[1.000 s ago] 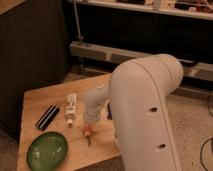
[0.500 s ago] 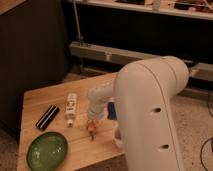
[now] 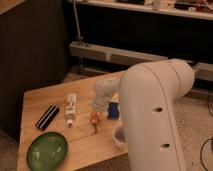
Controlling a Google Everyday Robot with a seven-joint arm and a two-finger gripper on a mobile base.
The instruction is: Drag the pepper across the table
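Camera view shows the gripper (image 3: 95, 114) lowered to the middle of the table (image 3: 85, 146), its fingers closed on the upper end of the pepper (image 3: 94, 121), which lies on the wood directly under the fingertips and trails toward the near edge. Just beside the fingers on the picture's right sits a blue block (image 3: 114, 110), and near them on the picture's left lies a white tube (image 3: 71, 109), with a black bar (image 3: 47, 117) farther out that way. A green plate (image 3: 47, 150) rests well apart from the fingers at the near left corner.
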